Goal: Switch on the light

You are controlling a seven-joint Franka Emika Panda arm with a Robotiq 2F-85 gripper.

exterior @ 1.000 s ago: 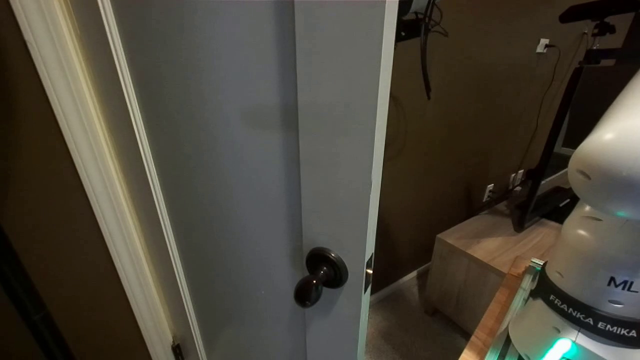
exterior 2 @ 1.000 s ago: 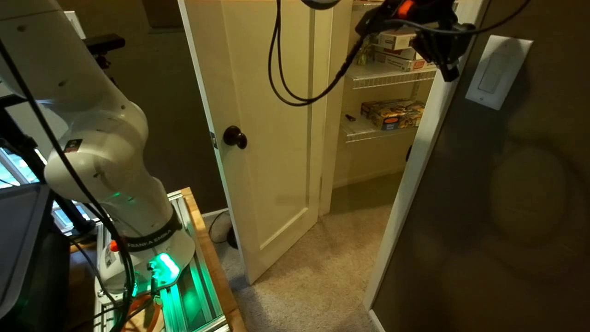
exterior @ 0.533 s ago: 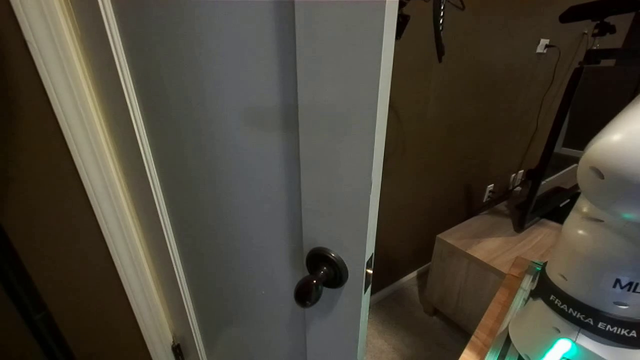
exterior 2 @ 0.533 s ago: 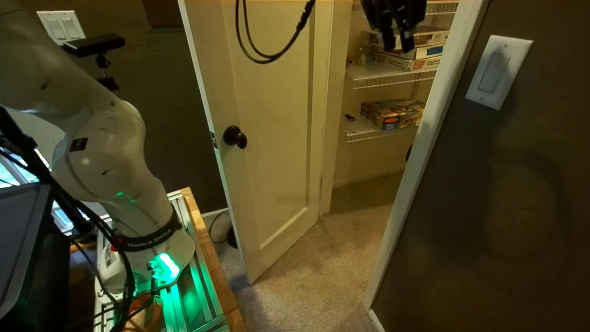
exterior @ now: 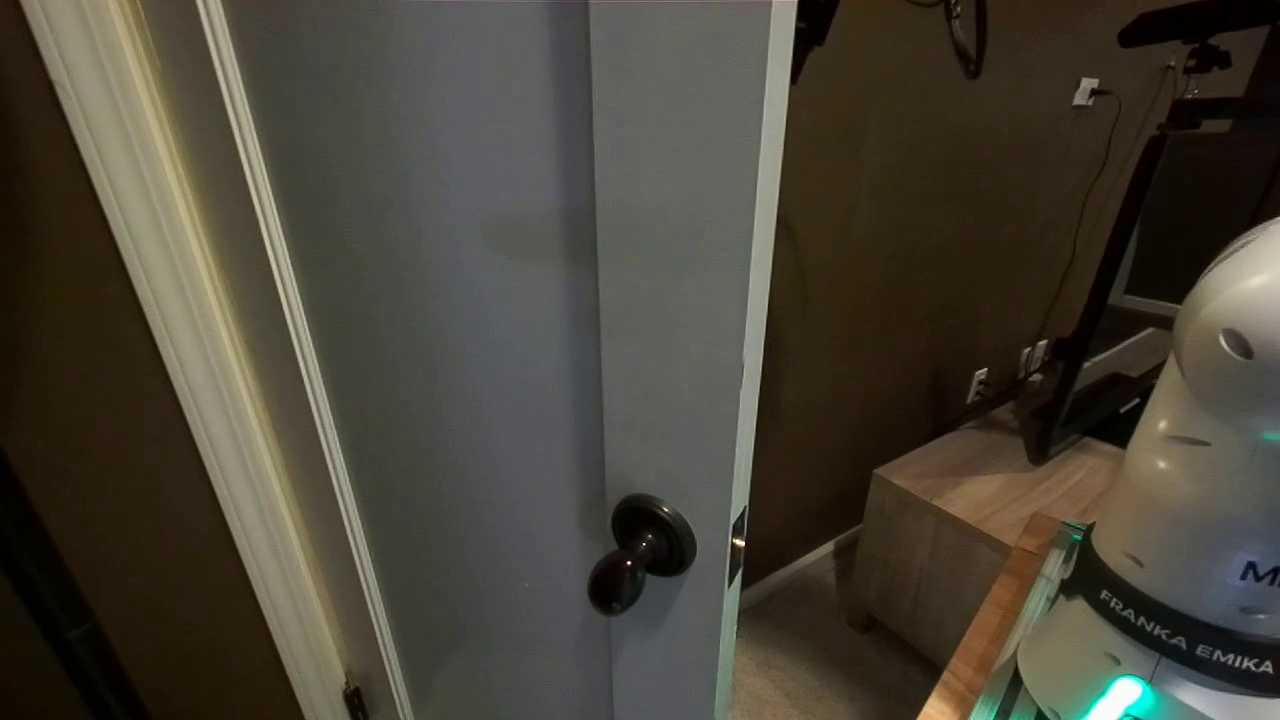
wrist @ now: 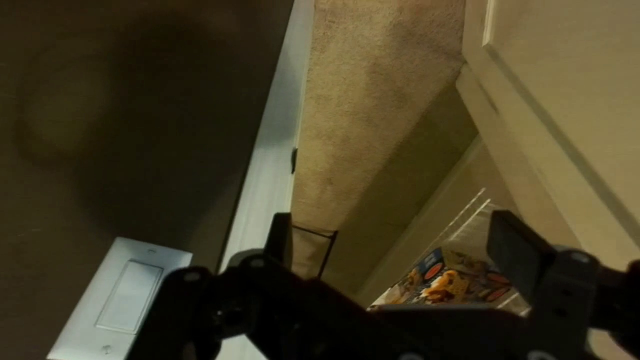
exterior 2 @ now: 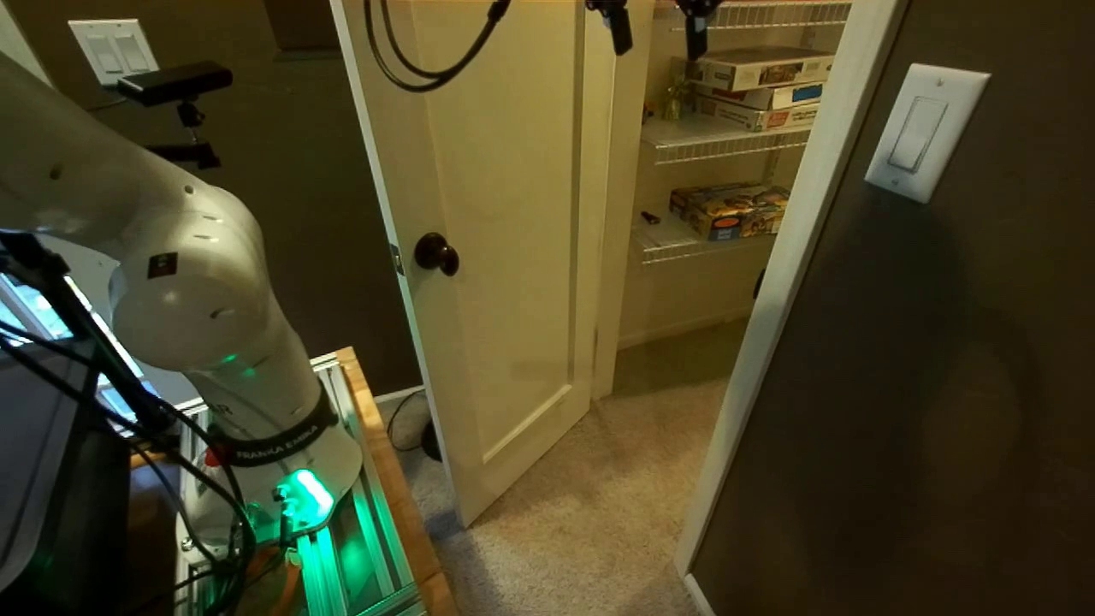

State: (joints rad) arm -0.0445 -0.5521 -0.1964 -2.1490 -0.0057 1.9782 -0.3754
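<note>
The claw is hanging with its two black fingers standing wide apart. In an exterior view, the white rocker light switch is sitting on the brown wall, away from the claw, beside the door frame. Farther back, boxes are lying on wire shelves.

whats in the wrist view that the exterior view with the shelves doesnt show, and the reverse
Only the wrist view: a thin, dark, bent bar just past the white door frame; what it belongs to cannot be told.

Only that exterior view: among other things, the white robot arm, the round dark-brown door knob, the white double switch plate and the stack of flat boxes.

Both: the white rectangular rocker switch, the black two-fingered gripper, open, the white panel door, the colourful printed box, the beige carpet and that frame.
</note>
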